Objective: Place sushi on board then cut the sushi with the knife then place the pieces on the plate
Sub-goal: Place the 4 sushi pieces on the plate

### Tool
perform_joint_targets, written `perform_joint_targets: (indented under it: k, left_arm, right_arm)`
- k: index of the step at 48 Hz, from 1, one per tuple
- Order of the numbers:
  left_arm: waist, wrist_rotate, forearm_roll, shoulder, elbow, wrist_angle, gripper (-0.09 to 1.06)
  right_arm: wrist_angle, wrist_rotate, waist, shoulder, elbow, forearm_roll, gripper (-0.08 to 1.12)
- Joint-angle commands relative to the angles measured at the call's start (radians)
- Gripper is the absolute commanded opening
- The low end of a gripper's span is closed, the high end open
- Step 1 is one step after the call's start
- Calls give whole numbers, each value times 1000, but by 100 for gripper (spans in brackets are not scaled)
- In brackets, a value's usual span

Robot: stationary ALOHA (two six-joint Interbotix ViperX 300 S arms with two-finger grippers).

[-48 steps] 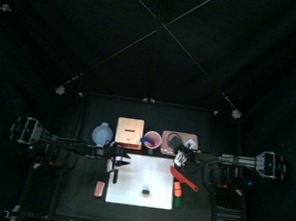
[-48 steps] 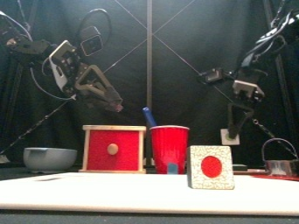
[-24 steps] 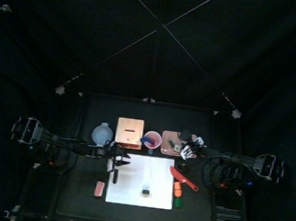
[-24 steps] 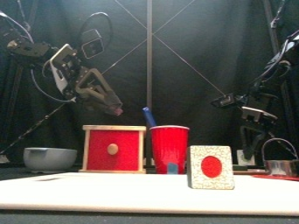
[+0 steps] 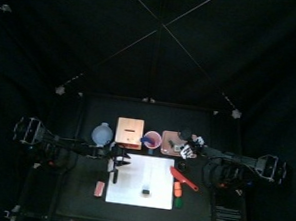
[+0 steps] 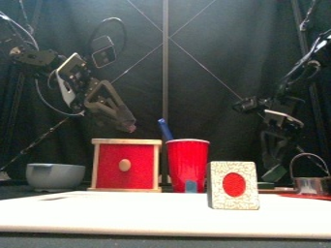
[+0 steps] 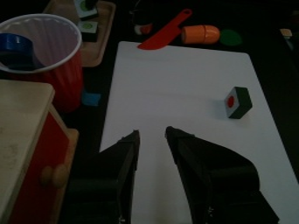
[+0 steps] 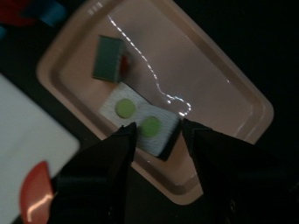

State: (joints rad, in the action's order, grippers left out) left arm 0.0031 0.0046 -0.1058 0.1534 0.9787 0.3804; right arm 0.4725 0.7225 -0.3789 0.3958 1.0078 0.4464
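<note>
On the pink tray [image 8: 222,87], at one o'clock from the white board [image 5: 134,197], three sushi pieces [image 8: 147,127] already lie. The right gripper [image 8: 162,131] hovers above them, jaws wide and empty. One last piece [image 7: 237,101] on the board is left to move; the left gripper [image 7: 153,133] is narrow and empty.

No legible text, label, brand, number or sign in any view.
</note>
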Motion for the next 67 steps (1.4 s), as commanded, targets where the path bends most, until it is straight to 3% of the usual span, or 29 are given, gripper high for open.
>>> perform_joint_targets:
  k: [1,10,16,32,48,67]
  left_arm:
    - [3,2,0,12,-23,5,73]
    - [3,0,0,12,-21,5,73]
    - [3,2,0,14,-21,5,73]
    - [3,0,0,14,-21,5,73]
    - [3,-3,0,14,-21,5,73]
    - [3,-2,0,14,-18,6,72]
  right_arm:
    - [55,-3,35,49,-57,9,81]
    - [158,-2,31,58,-49,31,81]
    - [120,-2,49,60,-52,18,82]
    - [-58,-5,416,31,-146,9,81]
    - [-109,0,690,-204,-305,0,81]
    - [-23,-6,761,-414,-485,0,81]
